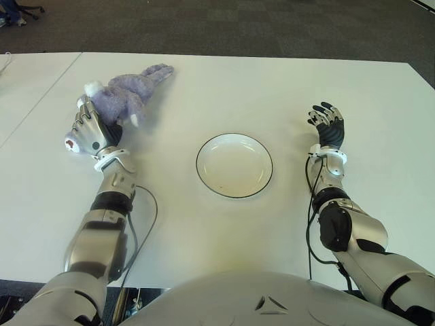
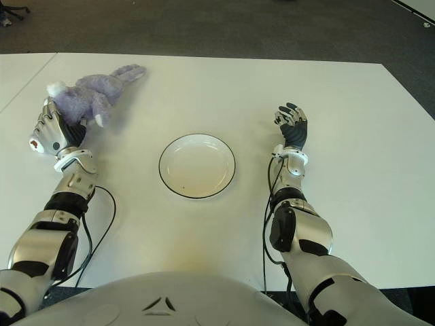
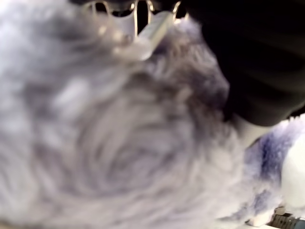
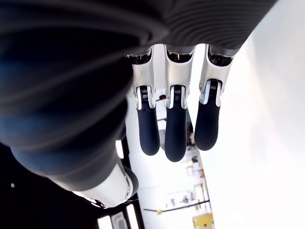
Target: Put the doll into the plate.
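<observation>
A purple-grey plush doll [image 1: 126,95] lies on the white table [image 1: 224,88] at the far left, its long ears pointing away from me. My left hand [image 1: 88,125] is at the doll's near end with its fingers curled into the fur. The left wrist view is filled by the doll's fur [image 3: 119,133], with one fingertip [image 3: 143,43] pressed into it. A white plate [image 1: 234,166] with a dark rim sits empty at the table's middle. My right hand [image 1: 327,122] shows to the right of the plate, its fingers [image 4: 175,129] partly curled and holding nothing.
A black cable [image 1: 146,224] loops on the table beside my left forearm. A second white table [image 1: 27,81] adjoins on the left along a seam. Dark carpet [image 1: 238,27] lies beyond the far edge.
</observation>
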Robot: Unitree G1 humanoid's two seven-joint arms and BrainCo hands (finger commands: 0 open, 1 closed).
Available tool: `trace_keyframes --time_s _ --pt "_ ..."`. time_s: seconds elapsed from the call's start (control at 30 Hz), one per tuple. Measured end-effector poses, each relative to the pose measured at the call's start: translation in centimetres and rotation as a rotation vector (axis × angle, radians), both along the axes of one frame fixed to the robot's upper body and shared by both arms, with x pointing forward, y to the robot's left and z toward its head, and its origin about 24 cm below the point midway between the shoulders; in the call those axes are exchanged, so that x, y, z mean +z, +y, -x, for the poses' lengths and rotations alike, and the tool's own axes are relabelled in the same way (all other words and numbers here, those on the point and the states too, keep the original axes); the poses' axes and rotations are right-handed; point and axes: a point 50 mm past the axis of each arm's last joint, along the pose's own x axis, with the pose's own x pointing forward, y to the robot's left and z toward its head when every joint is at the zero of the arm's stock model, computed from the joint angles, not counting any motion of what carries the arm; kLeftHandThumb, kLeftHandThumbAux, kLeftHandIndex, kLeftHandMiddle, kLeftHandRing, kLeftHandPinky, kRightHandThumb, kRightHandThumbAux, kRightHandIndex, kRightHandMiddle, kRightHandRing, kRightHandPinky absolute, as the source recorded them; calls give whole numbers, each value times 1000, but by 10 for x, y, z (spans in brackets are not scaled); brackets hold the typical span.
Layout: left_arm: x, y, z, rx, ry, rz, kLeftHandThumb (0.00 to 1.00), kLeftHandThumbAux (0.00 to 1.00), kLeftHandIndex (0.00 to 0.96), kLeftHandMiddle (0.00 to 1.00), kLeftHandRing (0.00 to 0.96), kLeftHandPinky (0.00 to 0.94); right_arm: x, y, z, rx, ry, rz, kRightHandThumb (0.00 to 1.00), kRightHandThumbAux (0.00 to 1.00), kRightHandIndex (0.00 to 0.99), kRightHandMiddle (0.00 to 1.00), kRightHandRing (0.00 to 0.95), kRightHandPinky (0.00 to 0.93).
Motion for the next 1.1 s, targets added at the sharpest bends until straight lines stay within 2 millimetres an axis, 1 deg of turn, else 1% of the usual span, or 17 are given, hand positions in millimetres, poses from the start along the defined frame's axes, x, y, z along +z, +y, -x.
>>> trace_keyframes --time_s 0.1,0.13,0.17,0.2,0.23,0.33,0.5,0.53,0.57,0.63,0.67,0.77,0.83,0.97,1.0,1.03,1.1 --pt "1 3 -7 30 23 43 740 688 444 763 769 833 0 1 0 1 1 -2 470 880 266 347 383 410" --pt "2 3 -10 38 27 61 742 689 445 778 780 809 0 1 0 1 2 -3 469 878 267 348 383 413" --pt "3 4 -12 49 33 88 743 689 445 781 781 805 -1 1 0 1 2 -3 469 878 267 348 383 413" --pt "4 4 -15 56 35 114 745 689 445 780 778 770 -1 1 0 0 2 -4 469 879 267 349 386 415" --pt "5 4 -17 64 42 141 745 689 445 780 777 761 -1 1 0 0 2 -4 468 879 268 349 386 415" --pt "11 4 -26 81 59 230 746 689 446 749 738 700 -1 0 0 -1 2 -4 467 879 265 346 387 409" --pt "19 4 -36 76 90 314 746 688 444 721 707 661 -1 0 0 -1 3 -2 462 877 263 342 383 401" --pt "20 3 -38 72 99 327 832 665 433 634 659 597 -1 0 0 -1 4 -1 461 877 261 338 378 397" --pt "21 3 -39 68 107 336 852 661 427 616 628 551 -1 0 0 -1 4 0 459 879 259 334 372 391" --pt "24 3 -42 54 128 349 859 659 425 610 619 538 -1 0 0 0 4 1 457 880 258 333 370 389" --pt "25 4 -43 49 136 353 934 644 416 583 574 507 -1 0 0 1 4 1 456 884 257 329 366 391" --pt "29 7 -45 31 166 363 956 640 413 556 547 500 -1 0 0 2 4 1 454 886 255 326 363 394" --pt "30 10 -45 21 190 357 952 647 444 471 489 464 -1 0 0 2 4 1 450 882 252 323 362 391" --pt "31 16 -44 8 226 337 952 647 463 437 508 449 -1 0 0 1 3 -1 448 878 250 324 361 382" --pt "31 16 -44 6 231 332 953 646 470 433 518 465 -1 0 0 1 3 -1 448 879 250 324 360 381" --pt "31 17 -44 4 234 326 953 646 470 432 523 506 -1 0 0 1 3 -1 448 880 250 323 358 381" --pt "32 17 -44 0 240 312 951 648 455 436 512 533 -1 0 0 1 3 -1 442 881 247 318 352 370"
